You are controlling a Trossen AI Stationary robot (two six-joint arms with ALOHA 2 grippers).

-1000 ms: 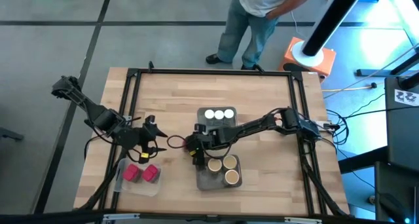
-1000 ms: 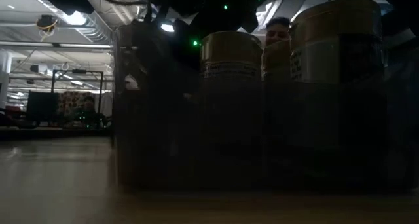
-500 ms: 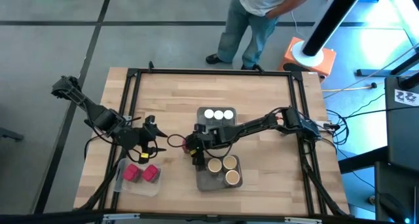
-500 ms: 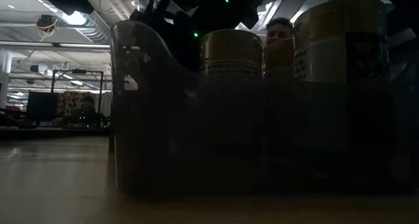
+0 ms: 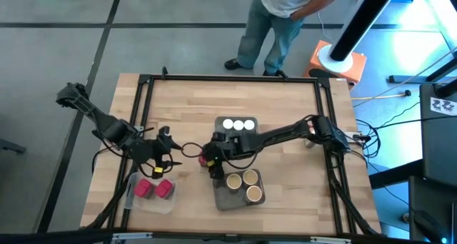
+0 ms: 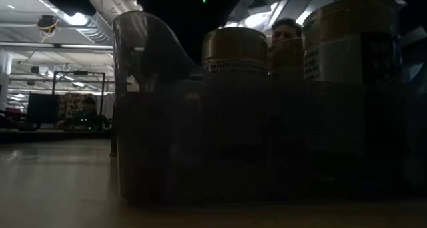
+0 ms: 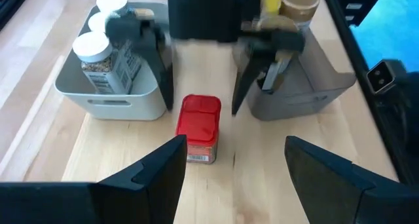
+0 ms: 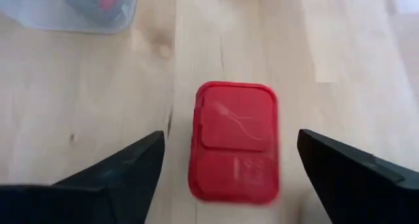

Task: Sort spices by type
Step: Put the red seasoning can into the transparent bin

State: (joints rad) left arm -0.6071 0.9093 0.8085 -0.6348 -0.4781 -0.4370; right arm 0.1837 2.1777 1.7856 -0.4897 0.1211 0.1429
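Right hand: the right hand (image 8: 222,160) hangs over a red packet (image 8: 234,143); its fingers now stand wide, one to each side of the packet, with a clear gap on both sides.
Change: a second ago this hand sat lower and tighter at the left edge of the grey tray (image 5: 218,195); it has since lifted a little and spread.
Red packet: upright on the bare surface (image 5: 285,108), free of the hand, in the gap between the white tray (image 7: 124,99) and the grey tray as the left wrist view shows it.
Left hand: the left hand (image 5: 171,145) waits to the left, its fingers apart and holding nothing, pointed at the packet.
Sorted so far: three white-lidded jars (image 5: 239,125) in the white tray, three tan-topped cylinders (image 5: 245,185) in the grey tray, two red packets (image 5: 153,189) in the clear tray (image 5: 136,201) at near left.
Meaning: the packet looks set down midway, probably for the left arm to carry to the clear tray; that transfer is not yet done.
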